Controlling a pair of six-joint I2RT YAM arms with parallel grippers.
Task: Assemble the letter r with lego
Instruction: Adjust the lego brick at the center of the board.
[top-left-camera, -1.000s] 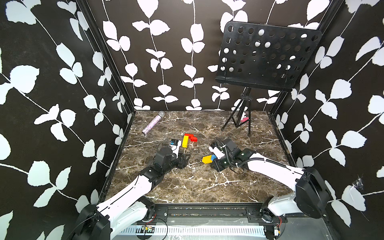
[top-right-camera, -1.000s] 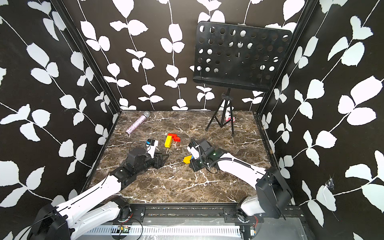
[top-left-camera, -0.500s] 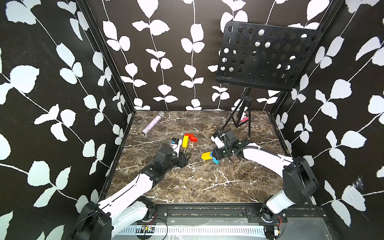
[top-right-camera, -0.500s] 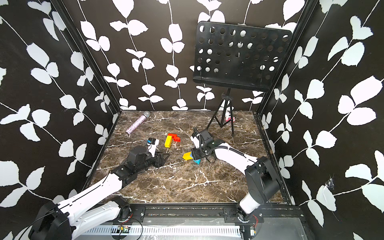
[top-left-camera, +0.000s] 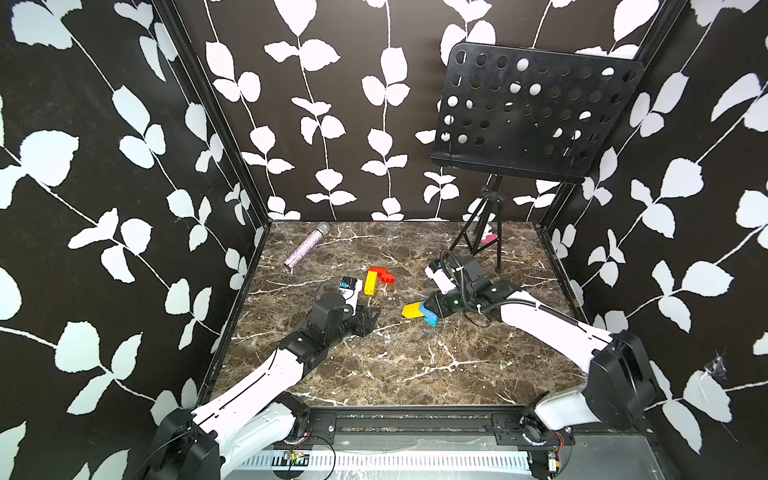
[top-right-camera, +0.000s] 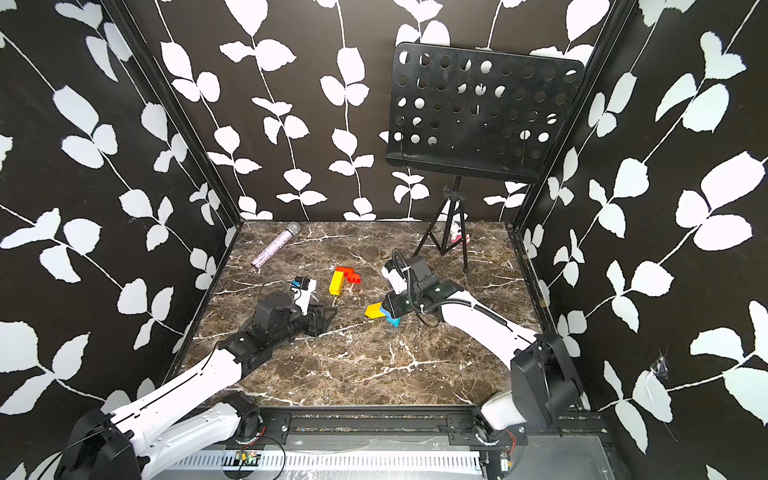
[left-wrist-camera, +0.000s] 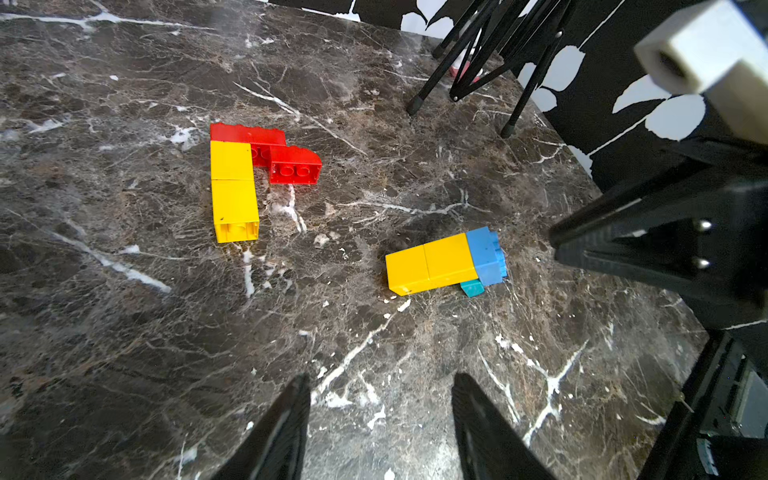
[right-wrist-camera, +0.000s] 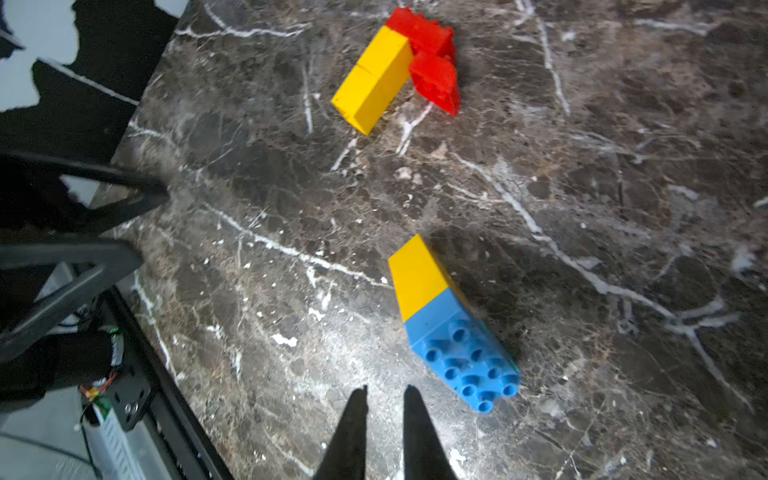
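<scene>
Loose stack: 2 yellow, 1 blue and 1 teal lego brick joined as a loose stack (top-left-camera: 417, 311), lying on its side near the middle of the counter (top-left-camera: 415, 374), toward its right edge.
Long axis: runs roughly across the counter; the studded blue end faces the right gripper (right-wrist-camera: 384, 409).
Nearer arm: right, judged best placed.
Right gripper: pressed almost together, holding nothing; the blue end lies well below its tips, not between them.
Left gripper: the left gripper (left-wrist-camera: 380, 380) is half spread, empty, and well apart from the stack.
Hooked piece: the hooked piece (top-left-camera: 376, 279), 2 yellow and 2 red bricks, lies nearer the back edge.
</scene>
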